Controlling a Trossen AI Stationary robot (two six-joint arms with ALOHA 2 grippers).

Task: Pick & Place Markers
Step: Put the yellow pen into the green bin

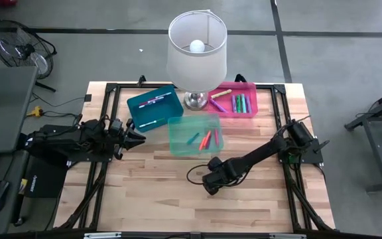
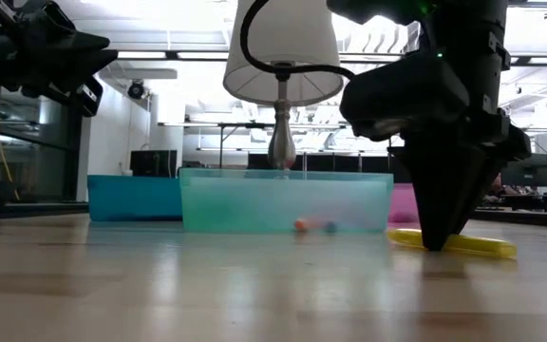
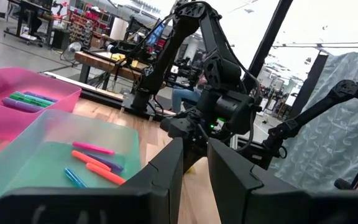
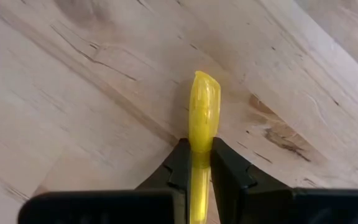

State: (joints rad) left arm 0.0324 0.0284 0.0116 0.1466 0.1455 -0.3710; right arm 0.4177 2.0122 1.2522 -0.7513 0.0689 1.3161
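The right pincer [image 4: 199, 158] is down at the pale wooden plank surface [image 1: 151, 199], in front of the bins, its two dark fingers clenched around a yellow plastic marker [image 4: 202, 112]. In the low view that marker [image 2: 473, 245] lies flat on the wood, extending to either side of the fingertips. The left pincer [image 1: 140, 135] hovers above the surface near the opaque teal plastic bin [image 1: 152, 106], its fingers drawn near together with only a narrow gap and nothing between them. Just beside that bin, the translucent light-green plastic bin [image 1: 178, 133] contains several markers in orange, pink and blue [image 1: 205, 139]. The pink plastic bin [image 1: 251, 93], at the rear right, contains further markers in green, purple and yellow [image 1: 239, 104]. A table lamp with white shade and metal base [image 1: 196, 56] stands between the teal and pink bins.
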